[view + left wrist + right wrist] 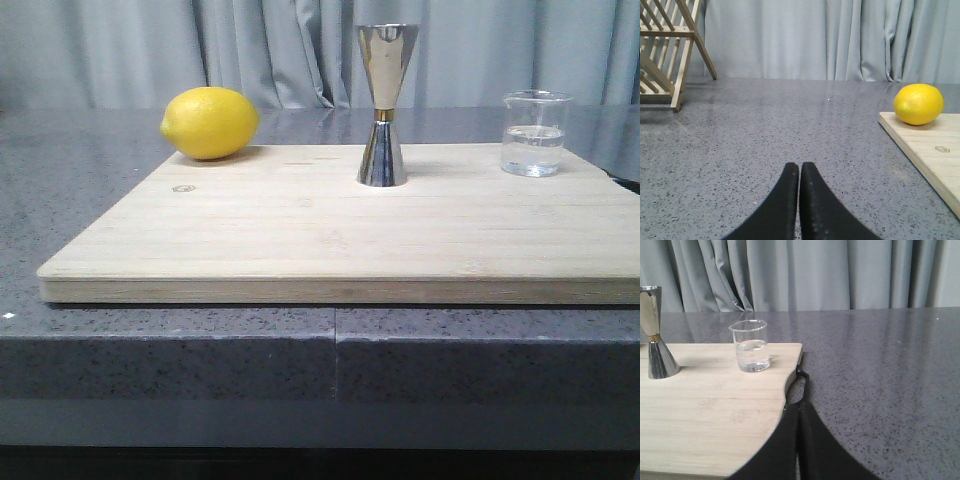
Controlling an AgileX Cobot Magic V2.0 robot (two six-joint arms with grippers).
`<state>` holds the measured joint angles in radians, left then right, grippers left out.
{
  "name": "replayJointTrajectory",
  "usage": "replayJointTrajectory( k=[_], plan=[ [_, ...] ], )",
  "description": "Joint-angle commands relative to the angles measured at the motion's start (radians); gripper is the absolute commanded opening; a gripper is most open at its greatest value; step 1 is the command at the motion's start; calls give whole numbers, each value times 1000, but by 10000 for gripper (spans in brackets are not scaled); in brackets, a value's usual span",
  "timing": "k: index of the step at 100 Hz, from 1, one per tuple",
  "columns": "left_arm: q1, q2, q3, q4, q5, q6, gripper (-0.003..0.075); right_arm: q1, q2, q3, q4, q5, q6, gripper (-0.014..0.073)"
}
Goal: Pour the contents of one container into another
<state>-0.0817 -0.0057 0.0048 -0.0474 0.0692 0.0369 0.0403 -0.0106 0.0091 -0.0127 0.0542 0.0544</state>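
My left gripper (799, 172): fingers pressed together, empty, over bare counter.
Lemon (210, 122): ahead, to its right.
Jigger (384, 105): upright mid-board.
Beaker (750, 345): ahead-left of my right gripper (799, 412), itself closed, empty.

Your front camera sits low, facing the wooden board (340, 230) edge-on. Each wrist camera skims the grey surface (765, 130) toward the curtain. The left shares the lemon (210, 122) with the front; the right shares the beaker (751, 345) and jigger (655, 332).
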Motion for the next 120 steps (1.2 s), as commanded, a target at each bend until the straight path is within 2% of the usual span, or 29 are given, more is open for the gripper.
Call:
replayJointTrajectory(
  k=[1,27,46,58,78,91,108,120],
  plan=[
    [-7,-23,21,-23,-76,-6,-21,-3,-18,28,-10,-81,-3,-67],
    [-7,-23,9,-79,-111,-6,-21,-3,-18,14,47,-79,-3,-67],
    [-7,14,-107,-81,-48,-6,-21,-3,2,-105,50,65,-3,-67],
    [-7,106,-251,-109,28,-6,-21,-3,61,-209,50,117,-3,-67],
    [-7,375,-556,-207,275,-6,-21,-3,241,-446,50,228,-3,-67],
    [-7,533,-732,-240,370,-1,-20,-3,354,-609,50,308,-3,-67],
    [-7,663,-915,-288,486,179,-20,-3,501,-785,50,450,-3,-67],
    [-7,724,-956,-432,537,338,-20,-3,604,-868,50,580,-3,-67]
  ],
)
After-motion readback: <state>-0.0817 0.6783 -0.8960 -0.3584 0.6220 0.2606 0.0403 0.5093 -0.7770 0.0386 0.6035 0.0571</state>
